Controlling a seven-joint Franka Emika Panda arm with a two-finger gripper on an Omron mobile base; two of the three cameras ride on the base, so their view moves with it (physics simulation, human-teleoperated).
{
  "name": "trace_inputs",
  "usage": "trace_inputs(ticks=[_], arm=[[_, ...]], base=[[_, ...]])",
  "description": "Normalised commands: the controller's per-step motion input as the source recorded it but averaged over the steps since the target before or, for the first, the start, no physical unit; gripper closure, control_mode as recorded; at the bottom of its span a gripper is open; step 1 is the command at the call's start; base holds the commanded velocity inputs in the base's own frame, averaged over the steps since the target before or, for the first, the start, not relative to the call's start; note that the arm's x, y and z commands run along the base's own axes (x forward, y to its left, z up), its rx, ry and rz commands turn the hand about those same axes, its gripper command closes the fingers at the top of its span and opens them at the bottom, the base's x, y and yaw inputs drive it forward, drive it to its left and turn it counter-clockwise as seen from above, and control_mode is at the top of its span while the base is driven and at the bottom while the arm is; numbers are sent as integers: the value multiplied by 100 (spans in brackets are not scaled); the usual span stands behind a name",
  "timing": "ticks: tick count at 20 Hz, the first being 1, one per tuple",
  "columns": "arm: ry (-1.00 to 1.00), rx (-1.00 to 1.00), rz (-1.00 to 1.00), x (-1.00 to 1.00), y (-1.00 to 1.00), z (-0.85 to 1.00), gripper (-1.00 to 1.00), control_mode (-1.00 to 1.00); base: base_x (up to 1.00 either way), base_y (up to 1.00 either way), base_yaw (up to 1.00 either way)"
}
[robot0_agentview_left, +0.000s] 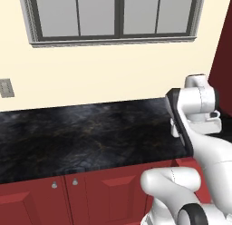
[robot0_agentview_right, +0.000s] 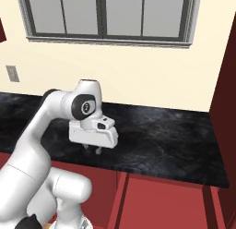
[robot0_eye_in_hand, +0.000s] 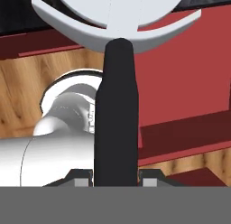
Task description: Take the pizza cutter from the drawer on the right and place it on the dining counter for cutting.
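In the hand view the pizza cutter [robot0_eye_in_hand: 116, 110] rises straight up from my gripper [robot0_eye_in_hand: 115, 175]. Its dark handle is clamped between the two finger tips, and its round silver wheel [robot0_eye_in_hand: 113, 11] fills the top of the picture. The gripper is shut on that handle. From the right base view the hand hangs just above the front part of the black worktop [robot0_agentview_right: 161, 135], with the gripper [robot0_agentview_right: 93, 149] pointing down. Behind the cutter lies the open red drawer, seen from above. The dining counter is out of view.
A cream wall with a grey-framed window [robot0_agentview_left: 113, 15] backs the worktop [robot0_agentview_left: 81, 133]. Red cabinet doors with round silver knobs [robot0_agentview_left: 54, 185] run below it. A tall dark red cabinet side [robot0_agentview_right: 226, 108] stands at the right. Wooden floor [robot0_eye_in_hand: 40, 87] lies beneath.
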Motion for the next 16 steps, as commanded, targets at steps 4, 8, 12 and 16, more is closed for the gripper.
trace_inputs(ticks=[4, 8, 12, 16], arm=[[-20, 1, 0, 2, 38, 0, 100, -100], [-12, 3, 1, 0, 12, 0, 100, -100], [-11, 0, 0, 17, 1, 5, 100, -100], [-16, 0, 0, 14, 30, 4, 100, -100]], base=[[0, 0, 0], [0, 0, 0], [0, 0, 0], [0, 0, 0]])
